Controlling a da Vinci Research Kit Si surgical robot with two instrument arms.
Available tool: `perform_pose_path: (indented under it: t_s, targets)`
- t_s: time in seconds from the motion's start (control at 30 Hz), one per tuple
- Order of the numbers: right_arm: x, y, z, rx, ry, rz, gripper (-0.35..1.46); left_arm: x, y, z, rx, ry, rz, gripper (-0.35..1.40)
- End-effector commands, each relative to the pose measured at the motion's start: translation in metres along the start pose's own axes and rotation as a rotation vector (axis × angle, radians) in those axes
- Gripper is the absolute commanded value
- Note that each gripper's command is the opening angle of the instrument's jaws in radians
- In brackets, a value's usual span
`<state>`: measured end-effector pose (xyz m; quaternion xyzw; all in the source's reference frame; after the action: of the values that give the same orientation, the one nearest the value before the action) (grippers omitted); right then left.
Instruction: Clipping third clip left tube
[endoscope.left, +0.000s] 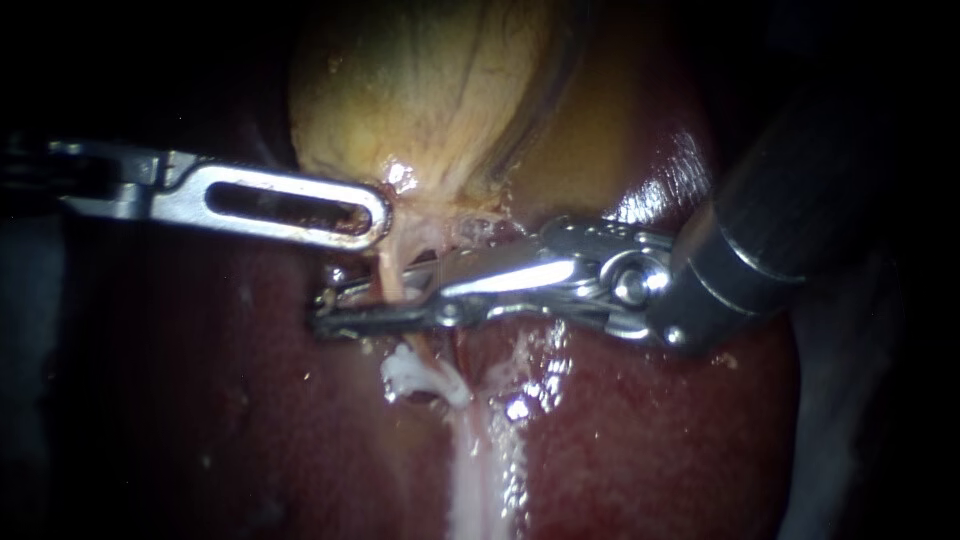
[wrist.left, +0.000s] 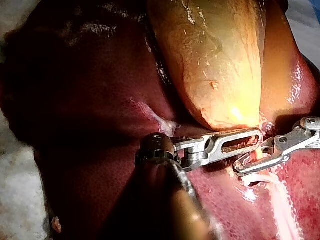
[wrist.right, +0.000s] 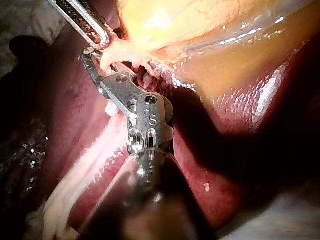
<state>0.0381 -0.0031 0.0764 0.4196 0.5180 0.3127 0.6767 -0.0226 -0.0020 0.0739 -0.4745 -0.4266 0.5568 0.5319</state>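
Nearest the endoscope is the dark shaft of the right instrument (endoscope.left: 325, 311), which comes in from the upper right and narrows to a bright hinge and two long, thin jaws. Those jaws reach across the left tube (endoscope.left: 388, 272), the leftmost of the pale strands that run down from the gallbladder's neck. They stand narrowly apart, one on each side of the tube, with a gap showing towards their tips. I judge that they are set square across the tube so that a clip would close flat over it. Whether they are pressing on it I cannot tell.

Just below the jaws, a white clip (endoscope.left: 412, 378) sits on the same tube, so the jaws are placed between it and the gallbladder. From the clip a pale band of tissue (endoscope.left: 475, 470) runs on towards the bottom of the view.

Just beyond the jaws, the left instrument (endoscope.left: 376, 218) lies flat, its slotted tip against the pale tissue where the tube leaves the gallbladder. Whether it holds that tissue or only rests against it I cannot tell. Its position suggests it is there to draw the neck aside and hold the tube taut and clear for the right instrument.

Farthest back, the yellow gallbladder (endoscope.left: 430, 90) rises above both tips. The dark red liver (endoscope.left: 200, 400) lies under and around everything.
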Motion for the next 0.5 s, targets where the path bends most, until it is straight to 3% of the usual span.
perform_pose_path:
  t_s: [0.03, 0.5]
  targets:
    - [0.0000, 0.0002, -0.0001, 0.001, 0.000, -0.001, -0.35, 0.0000, 0.0000, 0.0000, 0.000, 0.000, 0.000, -0.35]
    - [-0.0006, 0.0006, -0.0001, 0.006, -0.004, 0.006, -0.35, 0.0000, -0.0001, 0.0002, -0.001, -0.001, 0.000, -0.35]
